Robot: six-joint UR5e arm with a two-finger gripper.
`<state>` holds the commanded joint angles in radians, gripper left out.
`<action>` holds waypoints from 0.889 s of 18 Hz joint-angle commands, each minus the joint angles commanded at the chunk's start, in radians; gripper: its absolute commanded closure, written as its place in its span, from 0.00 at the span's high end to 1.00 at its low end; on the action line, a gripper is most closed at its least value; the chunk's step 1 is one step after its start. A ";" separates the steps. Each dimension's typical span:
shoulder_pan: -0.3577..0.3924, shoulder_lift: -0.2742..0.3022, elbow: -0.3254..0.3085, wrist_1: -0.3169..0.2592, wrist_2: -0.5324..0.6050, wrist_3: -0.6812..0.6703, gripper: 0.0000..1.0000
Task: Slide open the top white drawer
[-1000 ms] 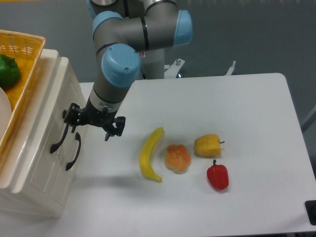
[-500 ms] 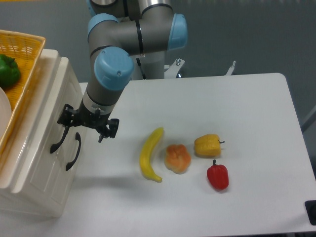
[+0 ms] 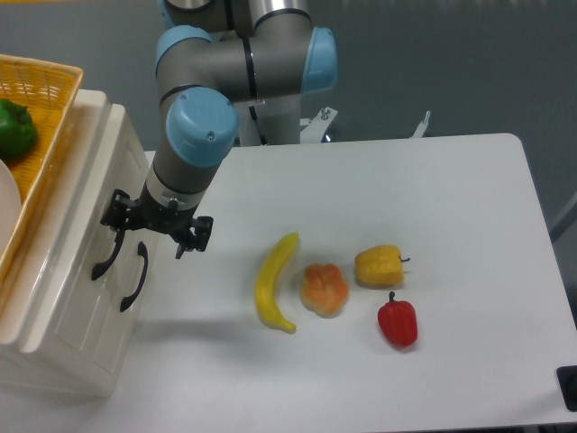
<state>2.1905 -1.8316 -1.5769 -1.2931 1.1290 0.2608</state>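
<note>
Though our claw [image 3: 150, 233] hangs spread wide by the top white drawer [image 3: 68, 203], we cannot tell whether a finger touches its black handle [image 3: 107, 256].

Even, fairly bright light falls from overhead, so the white bench [image 3: 451, 225] reads clean without blown-out patches, and only soft, pale grey shadows lie on it below and to the right of the pincer [image 3: 155, 228]. To the pincer's left, the glossy cream cabinet [image 3: 77, 271] carries mild sheen along its edges, with no harsh glare. The picture is slightly soft and low in detail overall, and the dark pincer's fine parts merge together.
</note>
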 joint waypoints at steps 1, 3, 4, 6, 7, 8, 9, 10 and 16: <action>0.000 0.000 0.000 0.000 -0.002 0.000 1.00; -0.002 0.000 -0.002 0.000 -0.002 0.000 1.00; -0.002 0.000 0.000 0.000 -0.002 0.000 1.00; -0.002 0.000 -0.002 0.000 -0.002 0.000 1.00; -0.002 0.000 -0.002 0.000 0.000 0.000 1.00; -0.002 0.000 -0.003 -0.002 0.000 0.000 1.00; -0.002 0.000 -0.005 -0.002 0.000 0.000 1.00; -0.002 0.000 -0.008 0.000 -0.002 0.000 1.00; -0.012 -0.002 -0.009 0.000 -0.002 0.000 1.00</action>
<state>2.1783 -1.8331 -1.5861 -1.2931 1.1275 0.2608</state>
